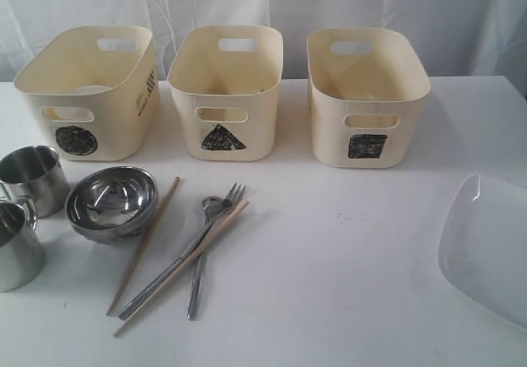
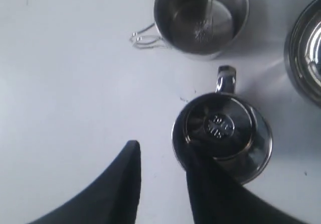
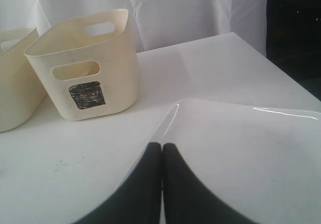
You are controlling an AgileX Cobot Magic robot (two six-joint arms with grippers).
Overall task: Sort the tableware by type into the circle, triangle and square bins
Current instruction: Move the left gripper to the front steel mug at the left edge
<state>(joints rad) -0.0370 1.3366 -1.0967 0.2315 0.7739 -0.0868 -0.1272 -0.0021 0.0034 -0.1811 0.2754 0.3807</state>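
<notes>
At near left, the left gripper point(image 2: 161, 152), jaws apart, is above the near steel mug point(image 2: 220, 133), seemingly set for a wall pinch. At near right, the right gripper point(image 3: 161, 146), jaws together, hovers over the white plate point(image 3: 246, 153). Farthest stand the circle bin point(image 1: 111, 104), triangle bin point(image 1: 265, 108) and square bin point(image 1: 329, 112).

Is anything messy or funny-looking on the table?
Only the cutlery: the fork and spoon lie crossed in a heap with one chopstick across them. The other chopstick lies apart, beside the bowl. Nothing looks spilled or broken.
</notes>
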